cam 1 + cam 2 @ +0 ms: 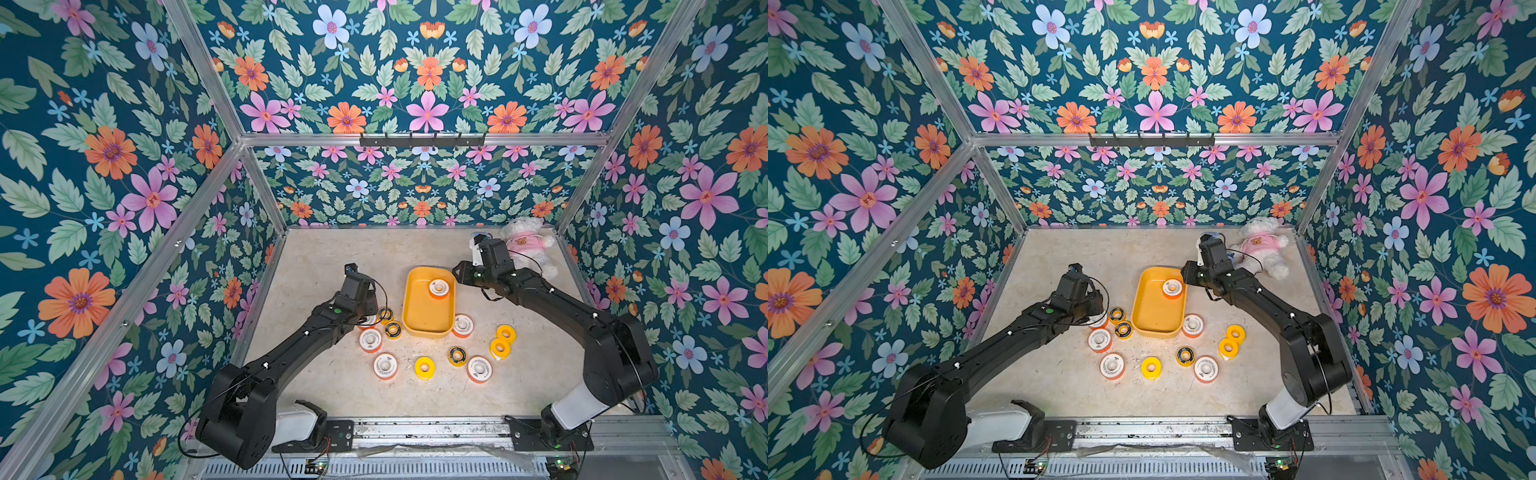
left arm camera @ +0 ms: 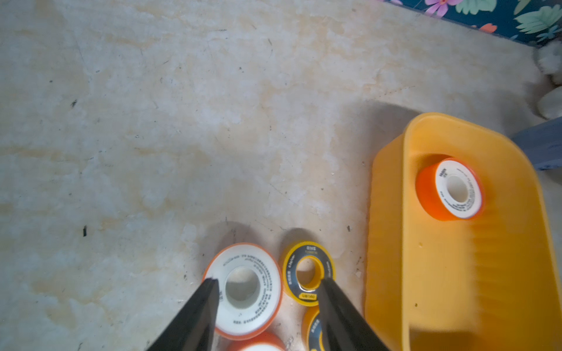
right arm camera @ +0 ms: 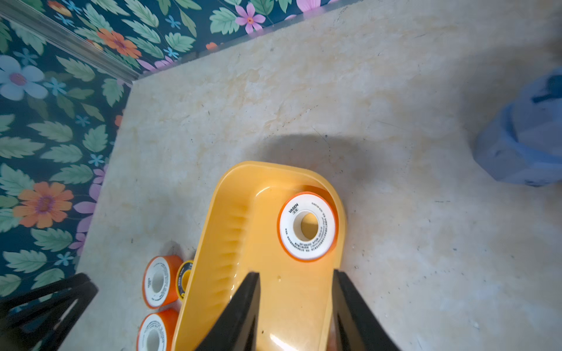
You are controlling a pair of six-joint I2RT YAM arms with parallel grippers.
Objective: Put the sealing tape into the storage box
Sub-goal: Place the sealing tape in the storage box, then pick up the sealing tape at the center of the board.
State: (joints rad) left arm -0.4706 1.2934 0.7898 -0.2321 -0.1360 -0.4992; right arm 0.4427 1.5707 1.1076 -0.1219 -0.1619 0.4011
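One sealing tape roll is in the storage box; both sets of jaws are apart and empty.
Nearest the robot, the other rolls lie flat on the table, holes upward, in a loose arc around the box's near end. The left gripper stands spread over a white roll and a black-and-yellow ring. The box's long axis runs near to far, and the right gripper hangs parted above it. The boxed roll lies face up in the far right corner. A teddy bear sits beyond.
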